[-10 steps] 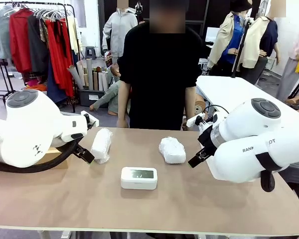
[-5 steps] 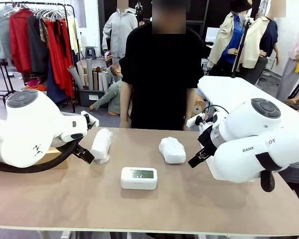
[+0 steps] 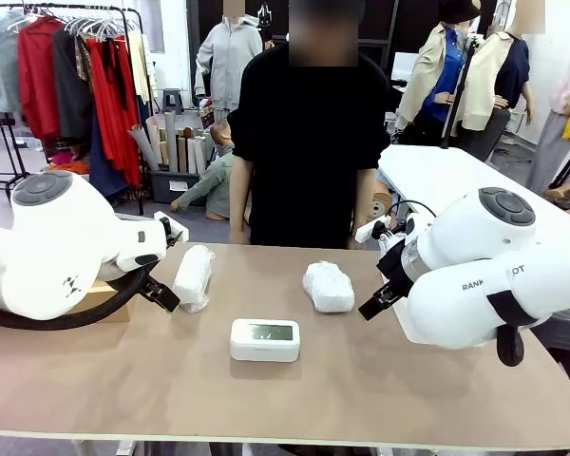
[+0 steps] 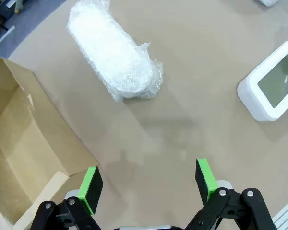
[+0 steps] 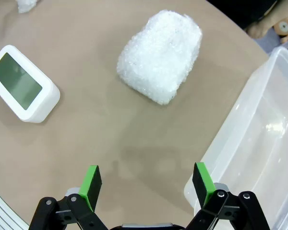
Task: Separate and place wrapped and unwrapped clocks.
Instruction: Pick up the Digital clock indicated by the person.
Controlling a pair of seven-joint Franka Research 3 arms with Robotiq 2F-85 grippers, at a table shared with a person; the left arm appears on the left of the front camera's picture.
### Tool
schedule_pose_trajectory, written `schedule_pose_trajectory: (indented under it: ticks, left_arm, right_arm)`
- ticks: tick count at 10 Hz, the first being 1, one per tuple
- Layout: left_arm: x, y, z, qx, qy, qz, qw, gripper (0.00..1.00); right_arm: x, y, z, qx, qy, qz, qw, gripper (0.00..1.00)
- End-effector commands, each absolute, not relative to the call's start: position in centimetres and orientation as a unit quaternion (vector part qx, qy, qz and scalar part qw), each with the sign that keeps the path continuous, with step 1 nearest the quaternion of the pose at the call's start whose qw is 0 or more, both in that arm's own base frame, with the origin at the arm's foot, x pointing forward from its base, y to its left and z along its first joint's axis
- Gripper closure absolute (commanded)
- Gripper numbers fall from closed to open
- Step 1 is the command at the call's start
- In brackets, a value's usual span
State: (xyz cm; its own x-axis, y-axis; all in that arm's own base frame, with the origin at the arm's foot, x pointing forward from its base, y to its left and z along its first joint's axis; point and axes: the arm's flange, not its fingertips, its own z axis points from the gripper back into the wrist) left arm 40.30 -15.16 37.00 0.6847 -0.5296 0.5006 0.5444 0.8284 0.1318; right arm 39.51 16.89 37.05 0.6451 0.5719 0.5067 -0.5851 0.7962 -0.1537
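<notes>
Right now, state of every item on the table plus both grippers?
left wrapped clock: wrapped, lying on the table, untouched
right wrapped clock: wrapped, lying on the table, untouched
bare digital clock: unwrapped, lying flat, screen up
cardboard box: open, visible part empty
clear plastic tub: no lid, visible part empty
left gripper: open, holding nothing
right gripper: open, holding nothing

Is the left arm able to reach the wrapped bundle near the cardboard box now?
Probably yes: the left gripper hangs open over bare table, the wrapped bundle lies just ahead, nothing between; the cardboard box stands aside.
</notes>
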Motion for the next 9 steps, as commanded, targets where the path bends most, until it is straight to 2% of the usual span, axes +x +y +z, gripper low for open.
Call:
schedule_pose_trajectory:
  ticks: [1, 9]
  left_arm:
    - [40.29, -15.16, 37.02, -0.014, -0.269, -0.293, 0.918, 0.0]
    - [40.29, -15.16, 37.02, -0.014, -0.269, -0.293, 0.918, 0.0]
  right_arm:
    - [39.51, 16.88, 37.06, 0.012, -0.275, 0.319, 0.907, 0.0]
    - [39.51, 16.88, 37.06, 0.012, -0.275, 0.319, 0.907, 0.0]
